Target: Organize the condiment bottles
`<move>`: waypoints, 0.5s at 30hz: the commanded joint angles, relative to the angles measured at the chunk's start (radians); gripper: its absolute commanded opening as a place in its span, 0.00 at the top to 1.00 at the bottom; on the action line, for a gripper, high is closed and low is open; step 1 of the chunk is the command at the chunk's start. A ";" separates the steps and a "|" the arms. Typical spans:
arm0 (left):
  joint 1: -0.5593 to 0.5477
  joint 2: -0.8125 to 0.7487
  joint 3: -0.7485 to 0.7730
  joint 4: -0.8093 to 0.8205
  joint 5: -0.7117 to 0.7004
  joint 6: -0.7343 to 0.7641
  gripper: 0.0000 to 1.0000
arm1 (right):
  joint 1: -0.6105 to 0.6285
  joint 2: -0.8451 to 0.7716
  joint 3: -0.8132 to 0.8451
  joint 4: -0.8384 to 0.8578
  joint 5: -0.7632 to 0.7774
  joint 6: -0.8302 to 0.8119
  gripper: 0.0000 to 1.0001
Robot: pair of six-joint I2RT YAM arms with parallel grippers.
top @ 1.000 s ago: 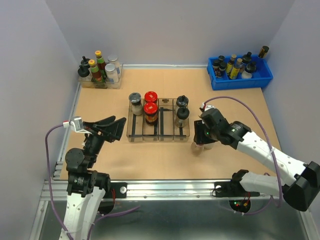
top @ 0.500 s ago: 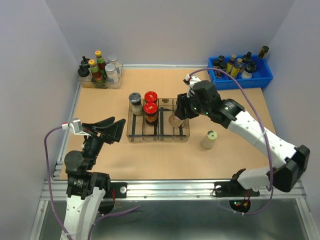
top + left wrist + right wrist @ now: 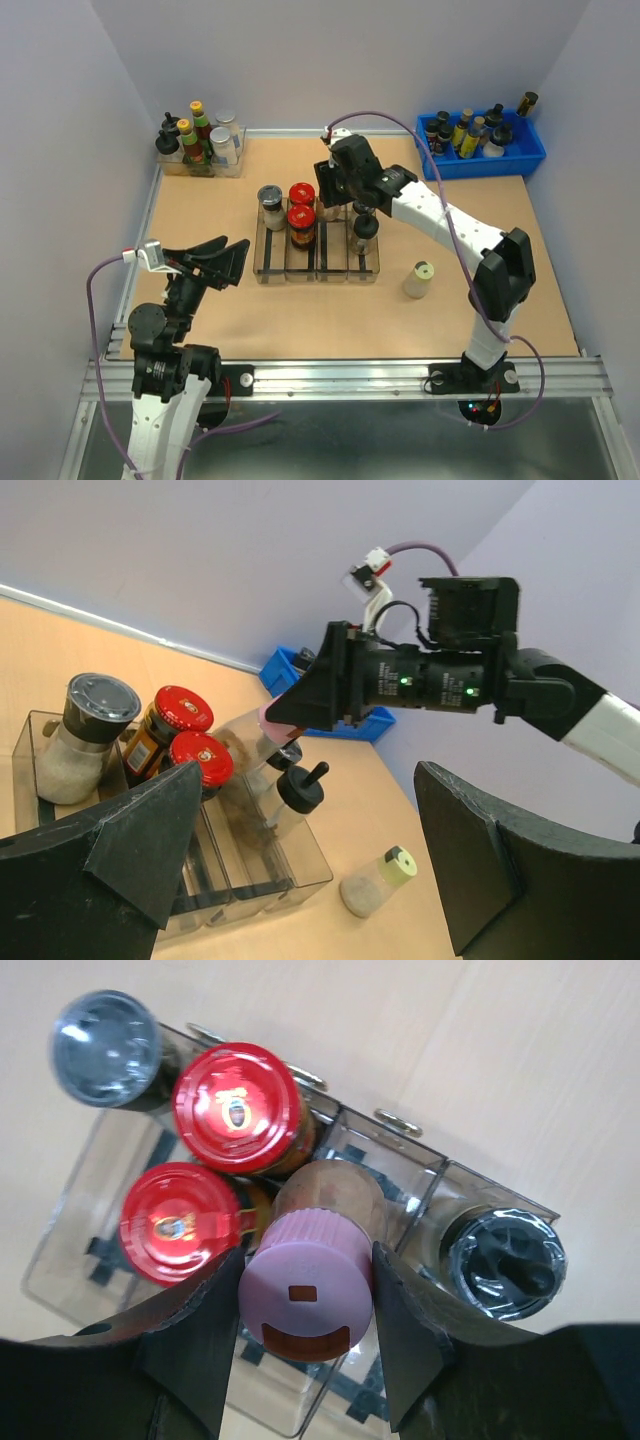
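The wooden surface carries a clear plastic organiser tray near its middle, split into narrow compartments with dark strips on the floor. By my count the job is most of the way done – five of the seven jars stand in the tray.

The right end effector is clamped on the sixth, the pink-capped jar, holding it over the empty third compartment, between the red lids and the black knobs; it looks not yet set down. The left end effector hangs idle over the near left corner, its fingers apart and holding nothing.

In the tray are:
- the grey-lidded jar, clear with pale contents;
- two dark jars with glossy red lids;
- two clear jars with ribbed black knob caps.

What remains is the pale-yellow-capped jar – apparently upright on the bare surface, towards the near right of the tray.
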 commanded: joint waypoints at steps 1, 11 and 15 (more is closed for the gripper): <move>-0.001 -0.017 0.038 0.023 -0.004 0.022 0.01 | 0.009 0.043 0.087 0.041 0.117 -0.039 1.00; 0.001 -0.014 0.038 0.020 -0.003 0.023 0.01 | 0.009 0.165 0.136 0.040 0.147 -0.057 0.99; -0.001 -0.019 0.045 0.008 -0.006 0.031 0.01 | 0.007 0.209 0.158 0.038 0.133 -0.048 1.00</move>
